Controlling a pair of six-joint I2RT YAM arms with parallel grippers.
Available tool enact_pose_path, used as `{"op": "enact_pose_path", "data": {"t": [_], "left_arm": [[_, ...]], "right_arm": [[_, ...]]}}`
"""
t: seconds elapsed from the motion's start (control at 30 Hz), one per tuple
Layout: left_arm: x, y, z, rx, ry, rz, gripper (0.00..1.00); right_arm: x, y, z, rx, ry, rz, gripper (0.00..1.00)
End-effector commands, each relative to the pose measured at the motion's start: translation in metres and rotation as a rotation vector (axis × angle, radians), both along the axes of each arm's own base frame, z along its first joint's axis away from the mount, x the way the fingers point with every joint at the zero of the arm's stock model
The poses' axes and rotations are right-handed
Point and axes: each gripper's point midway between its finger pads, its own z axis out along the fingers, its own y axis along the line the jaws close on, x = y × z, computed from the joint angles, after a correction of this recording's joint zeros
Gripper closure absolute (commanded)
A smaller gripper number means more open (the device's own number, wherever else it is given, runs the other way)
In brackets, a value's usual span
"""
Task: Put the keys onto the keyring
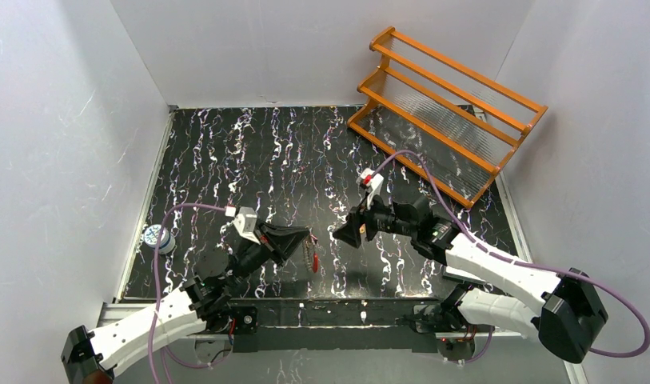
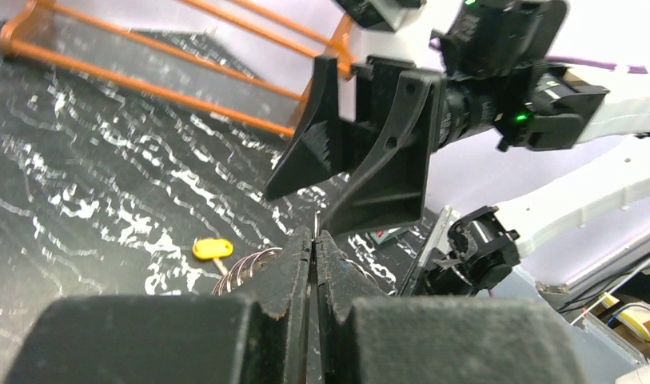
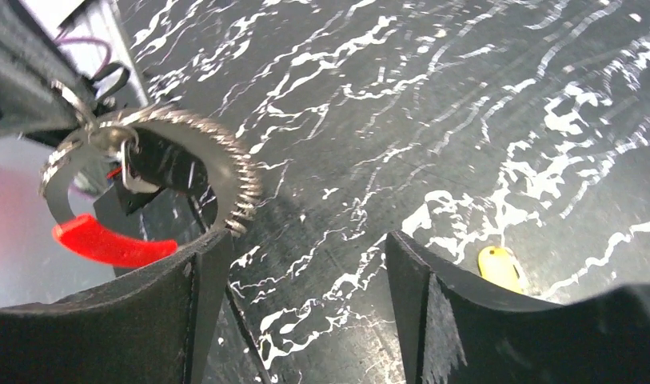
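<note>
Keyring (image 3: 245,192): thin coiled wire loop with a short red section. It hangs from the tips of the left gripper (image 1: 308,238), clear of the table (image 3: 465,96). The loop sits just ahead of the right gripper (image 3: 304,240), off to one side of its open gap, with the red section lowest.

Left gripper: fingers pressed together and pinching the keyring at its upper edge. No gap shows between the pads in its own wrist view.

Right gripper: fingers spread wide with nothing between them. It points at the tips of the left gripper, near but apart.

Silver key (image 3: 141,172): small, with a dark part. It hangs within the loop, just under the left gripper's pinch. Whether it is threaded on the wire cannot be told.

Gold key (image 3: 499,268): yellow head, lying flat on the table, below and just past one finger of the right gripper. In the left wrist view it lies to the left of the left gripper's tips, near the edge of the loop. Neither gripper touches it.

Table: black with white marbling, beneath both grippers.

Rack (image 1: 449,112): orange frame, well beyond the right gripper, on the table's far side.
</note>
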Motion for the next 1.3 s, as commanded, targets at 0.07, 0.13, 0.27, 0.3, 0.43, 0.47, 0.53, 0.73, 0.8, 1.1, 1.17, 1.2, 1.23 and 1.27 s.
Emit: {"op": "enact_pose_path", "data": {"t": [0.07,0.13,0.27,0.3,0.43,0.47,0.53,0.73,0.8,1.1,1.17,1.2,1.23,1.27], "left_arm": [[0.019,0.006,-0.009,0.067,0.167,0.113,1.0],[0.022,0.007,-0.017,0.111,0.2,0.131,1.0],[0.023,0.006,-0.025,0.16,0.221,0.134,1.0],[0.023,0.006,-0.027,0.167,0.223,0.132,1.0],[0.022,0.004,-0.032,0.193,0.234,0.127,1.0],[0.022,0.004,-0.033,0.196,0.237,0.127,1.0],[0.022,0.005,-0.035,0.201,0.246,0.128,1.0],[0.022,0.006,-0.037,0.205,0.249,0.13,1.0],[0.021,0.006,-0.037,0.207,0.25,0.129,1.0],[0.021,0.004,-0.041,0.216,0.265,0.123,1.0],[0.02,0.004,-0.042,0.214,0.268,0.122,1.0],[0.02,0.005,-0.042,0.213,0.268,0.121,1.0],[0.02,0.005,-0.042,0.212,0.267,0.12,1.0],[0.019,0.005,-0.042,0.211,0.266,0.12,1.0]], "right_arm": [[0.043,-0.037,-0.025,-0.033,0.153,-0.378,0.38],[0.051,-0.052,-0.039,-0.072,0.207,-0.464,0.42],[0.056,-0.064,-0.071,-0.162,0.322,-0.494,0.38],[0.058,-0.063,-0.076,-0.176,0.348,-0.49,0.38],[0.066,-0.054,-0.092,-0.227,0.442,-0.471,0.37],[0.069,-0.051,-0.094,-0.237,0.456,-0.466,0.37],[0.075,-0.046,-0.097,-0.254,0.477,-0.468,0.38],[0.095,-0.038,-0.102,-0.302,0.505,-0.503,0.39],[0.098,-0.04,-0.107,-0.336,0.518,-0.523,0.4],[0.097,-0.042,-0.135,-0.525,0.532,-0.558,0.41],[0.098,-0.043,-0.14,-0.557,0.514,-0.572,0.42],[0.098,-0.044,-0.142,-0.574,0.509,-0.577,0.42],[0.098,-0.043,-0.144,-0.583,0.511,-0.579,0.42],[0.099,-0.043,-0.145,-0.584,0.512,-0.579,0.43]]}}
